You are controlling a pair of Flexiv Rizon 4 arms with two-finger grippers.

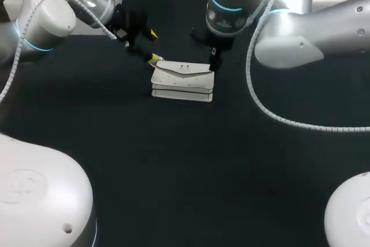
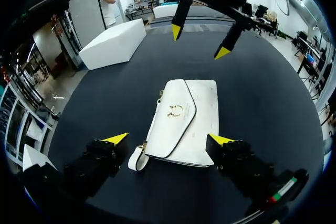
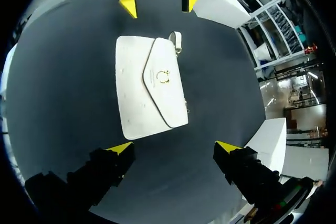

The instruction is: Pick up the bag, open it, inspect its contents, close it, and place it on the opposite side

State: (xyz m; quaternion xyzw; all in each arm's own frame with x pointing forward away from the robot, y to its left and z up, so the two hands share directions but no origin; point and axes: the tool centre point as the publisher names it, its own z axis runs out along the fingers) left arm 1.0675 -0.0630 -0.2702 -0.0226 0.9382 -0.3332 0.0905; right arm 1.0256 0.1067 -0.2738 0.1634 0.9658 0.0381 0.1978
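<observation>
Flat white leather flap bag with a gold clasp lay closed on the black table, far middle. Left gripper hovered by its left end, right gripper by its right, both claws wide open.

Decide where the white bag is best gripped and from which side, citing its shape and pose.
Probably the short end by the strap loop, pinched across the narrow width of the bag. It lies flat, flap closed, so its top offers nothing to pinch. The open left gripper faces that end with a finger either side: come in from there, low.
</observation>
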